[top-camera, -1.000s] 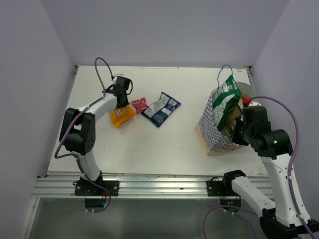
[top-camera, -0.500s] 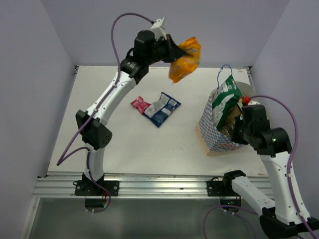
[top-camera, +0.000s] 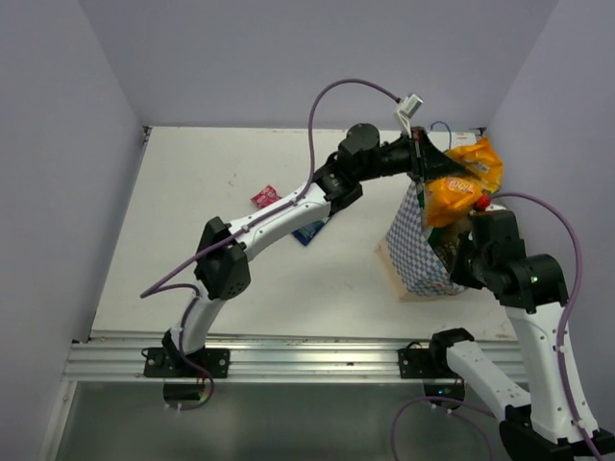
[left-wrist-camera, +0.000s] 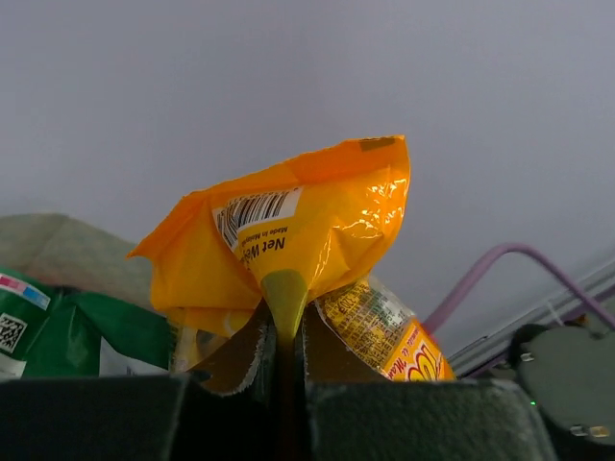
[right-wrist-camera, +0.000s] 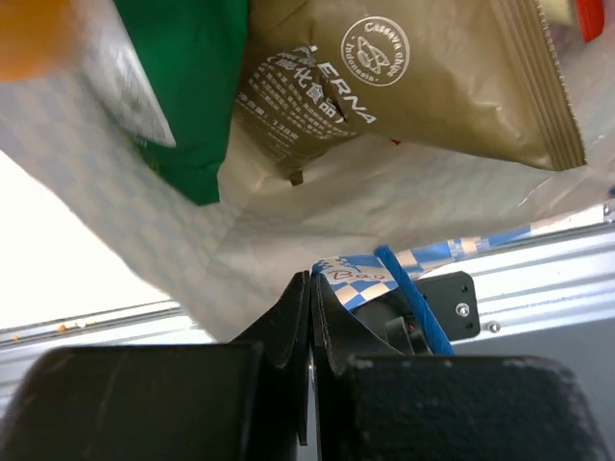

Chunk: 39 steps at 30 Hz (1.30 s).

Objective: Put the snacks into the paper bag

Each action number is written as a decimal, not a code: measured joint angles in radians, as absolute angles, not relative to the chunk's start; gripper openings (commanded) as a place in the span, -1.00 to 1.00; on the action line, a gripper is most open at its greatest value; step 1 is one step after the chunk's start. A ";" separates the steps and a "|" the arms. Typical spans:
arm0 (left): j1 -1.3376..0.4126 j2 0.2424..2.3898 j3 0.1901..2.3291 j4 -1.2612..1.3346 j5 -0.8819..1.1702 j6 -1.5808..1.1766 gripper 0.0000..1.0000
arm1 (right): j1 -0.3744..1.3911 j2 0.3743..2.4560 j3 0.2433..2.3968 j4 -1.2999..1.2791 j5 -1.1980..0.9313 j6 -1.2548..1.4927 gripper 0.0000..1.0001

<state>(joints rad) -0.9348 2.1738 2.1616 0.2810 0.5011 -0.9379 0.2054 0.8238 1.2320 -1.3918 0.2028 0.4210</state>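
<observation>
My left gripper (top-camera: 430, 161) is shut on the orange packet (top-camera: 463, 179) and holds it over the open paper bag (top-camera: 415, 254) at the right. In the left wrist view the orange packet (left-wrist-camera: 288, 240) is pinched between my shut fingers, with the green-white packet (left-wrist-camera: 67, 331) below left. My right gripper (right-wrist-camera: 309, 288) is shut on the paper bag's rim (right-wrist-camera: 356, 274) near its blue cord handle (right-wrist-camera: 408, 298). The brown packet (right-wrist-camera: 413, 86) and green-white packet (right-wrist-camera: 183, 86) lie inside the bag. The tiny pink packet (top-camera: 266, 197) and blue-white packet (top-camera: 309, 231) lie on the table, the latter mostly hidden under my left arm.
The white table (top-camera: 192, 259) is closed in by grey walls at the back and both sides. A metal rail (top-camera: 288, 351) runs along the near edge. A purple cable (top-camera: 336, 96) arcs above my left arm.
My left arm has lifted the orange packet off the table at the left and swung it right, to above the paper bag. My right gripper has stayed on the bag's rim.
</observation>
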 measured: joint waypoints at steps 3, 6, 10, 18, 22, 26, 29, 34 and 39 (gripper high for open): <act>-0.942 2.183 2.082 0.258 0.503 -0.893 -1.00 | 0.210 0.807 1.235 -1.374 0.199 0.412 -1.00; -0.979 2.233 2.071 0.200 0.514 -0.846 -1.00 | 0.216 0.804 1.236 -1.354 0.193 0.402 -1.00; -1.026 2.316 2.144 0.107 0.516 -0.783 -1.00 | 0.216 0.795 1.236 -1.356 0.198 0.397 -1.00; -1.087 2.356 2.273 -0.049 0.419 -0.628 0.73 | 0.216 0.778 1.236 -1.369 0.198 0.392 -1.00; -1.108 2.331 2.270 -0.083 0.345 -0.574 1.00 | 0.216 0.777 1.236 -1.366 0.192 0.394 -1.00; -1.108 2.252 2.269 -0.147 0.196 -0.491 1.00 | 0.218 0.756 1.240 -1.349 0.190 0.389 -1.00; -1.087 2.103 2.209 -0.157 0.035 -0.458 1.00 | 0.218 0.752 1.240 -1.350 0.191 0.388 -1.00; -0.900 1.755 2.006 -0.184 -0.270 -0.450 1.00 | 0.218 0.752 1.241 -1.350 0.191 0.388 -1.00; -0.593 1.762 1.961 -0.329 -0.412 -0.444 1.00 | 0.218 0.752 1.244 -1.351 0.191 0.388 -1.00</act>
<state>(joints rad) -0.5934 1.7622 1.9614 -0.3286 -0.4122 -0.4438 0.2176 0.7525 1.2438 -1.3506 0.1913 0.3878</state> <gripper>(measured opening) 0.997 0.010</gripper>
